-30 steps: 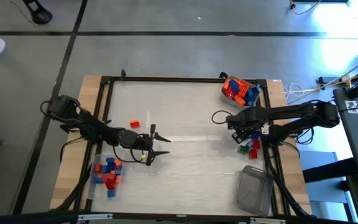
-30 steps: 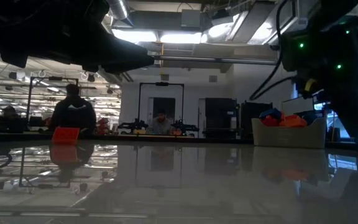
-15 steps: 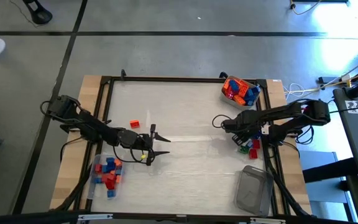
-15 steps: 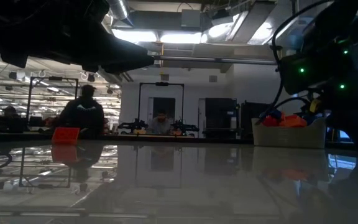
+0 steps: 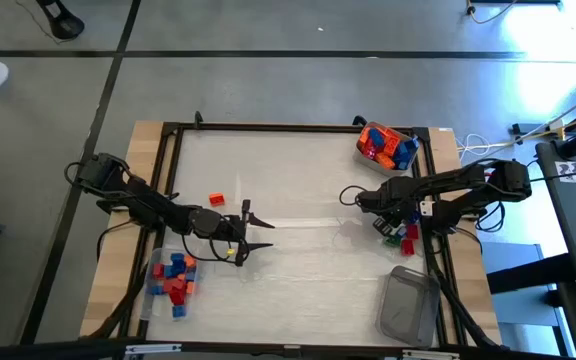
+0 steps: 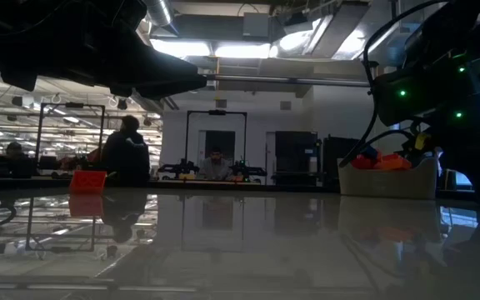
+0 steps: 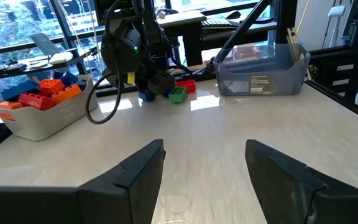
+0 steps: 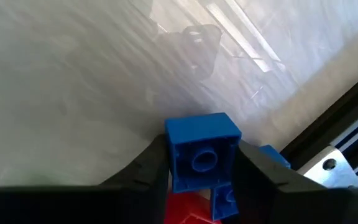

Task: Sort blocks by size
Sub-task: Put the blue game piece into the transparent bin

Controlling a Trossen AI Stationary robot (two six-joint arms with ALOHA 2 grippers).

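Meanwhile, at the table's right edge, the right gripper (image 8: 199, 180) has its jaws pressed against both sides of a blue block (image 8: 202, 150), with a red block (image 8: 188, 208) just under it, among a small cluster of loose blocks (image 5: 400, 236). Mid-table, the left gripper (image 5: 260, 233) hovers with its jaws apart and nothing between them. One red block (image 5: 217, 199) lies alone near it. A sorted pile (image 5: 172, 278) sits at front left; a full tub (image 5: 385, 146) stands at rear right.
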